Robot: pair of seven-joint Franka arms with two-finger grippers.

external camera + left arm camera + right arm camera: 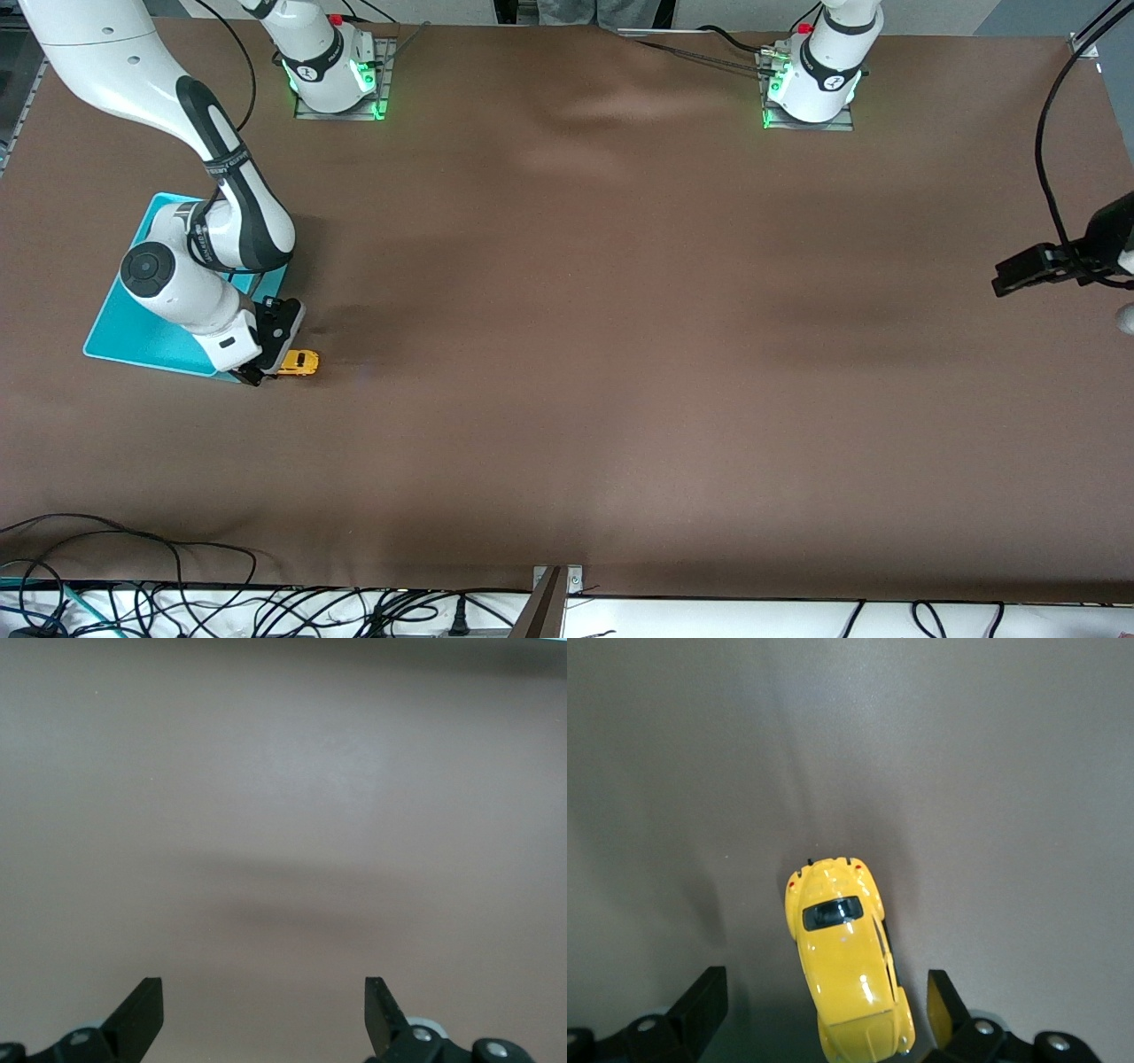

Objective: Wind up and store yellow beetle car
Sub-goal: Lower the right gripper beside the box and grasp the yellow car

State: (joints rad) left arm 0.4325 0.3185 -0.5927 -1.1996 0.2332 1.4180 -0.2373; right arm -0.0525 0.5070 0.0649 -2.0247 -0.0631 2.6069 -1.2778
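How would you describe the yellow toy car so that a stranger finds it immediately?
Look at the brown table, toward the right arm's end, where a turquoise bin lies. Beside its corner nearer the front camera, between the open right gripper's fingers, sits the yellow beetle car: tiny, rounded, the only yellow thing.

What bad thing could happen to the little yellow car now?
1. The tiny yellow toy beetle car sits between the right gripper's open fingers, closer to one finger. A squeeze might nudge or turn it instead of gripping it.

2. The car rests on the brown table right beside a corner of the flat turquoise bin. A bump could roll it away.

The left gripper is moving, open, over bare table at the left arm's end.
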